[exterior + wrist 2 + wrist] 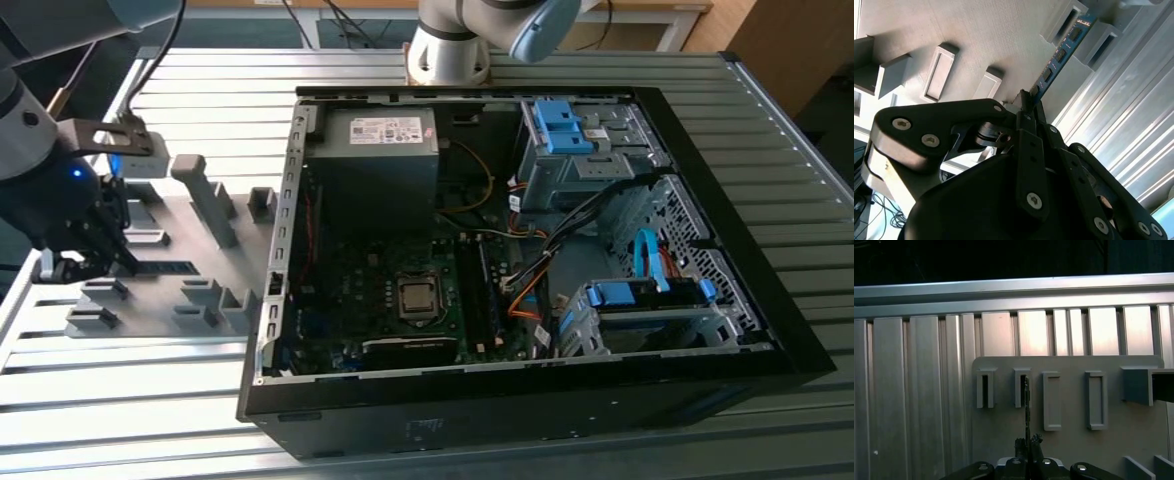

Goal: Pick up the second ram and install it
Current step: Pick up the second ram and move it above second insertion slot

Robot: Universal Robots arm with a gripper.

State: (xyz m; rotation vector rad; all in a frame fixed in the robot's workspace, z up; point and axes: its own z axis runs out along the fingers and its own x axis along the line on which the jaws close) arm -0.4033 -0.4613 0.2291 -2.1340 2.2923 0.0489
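We pinch the memory stick (1027,410) edge-on between our fingers (1034,442). It runs straight ahead of them, its far end at the slot of a grey holder block (1022,387). More slotted blocks (1052,400) flank it on the grey plate (1069,450), which lies on the ribbed metal bench (919,390).

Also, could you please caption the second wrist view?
Gripper clamps one end of the RAM stick; its far end lies between two grey holder blocks.
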